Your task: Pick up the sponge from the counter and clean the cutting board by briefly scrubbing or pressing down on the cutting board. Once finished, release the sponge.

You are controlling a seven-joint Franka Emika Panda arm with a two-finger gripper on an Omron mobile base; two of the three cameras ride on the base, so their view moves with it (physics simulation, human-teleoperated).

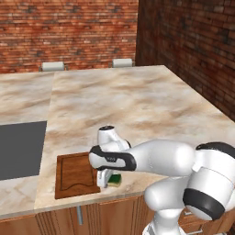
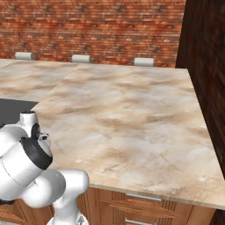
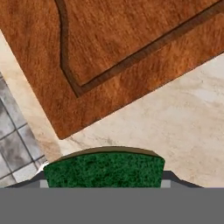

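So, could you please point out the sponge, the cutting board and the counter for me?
sponge [image 3: 104,169]: hand view, its green top.
cutting board [image 1: 73,176]: left base view, its middle.
counter [image 2: 132,110]: right base view, bare marbled top.

The board [image 1: 75,174] is lying on the counter [image 1: 137,101] near its front edge — the sponge [image 1: 114,179] is sitting just to its right, between the gripper [image 1: 106,180] fingers. A flat panel [image 1: 20,149] is lying left of the board, set into the counter — two walls are standing behind and to the right.
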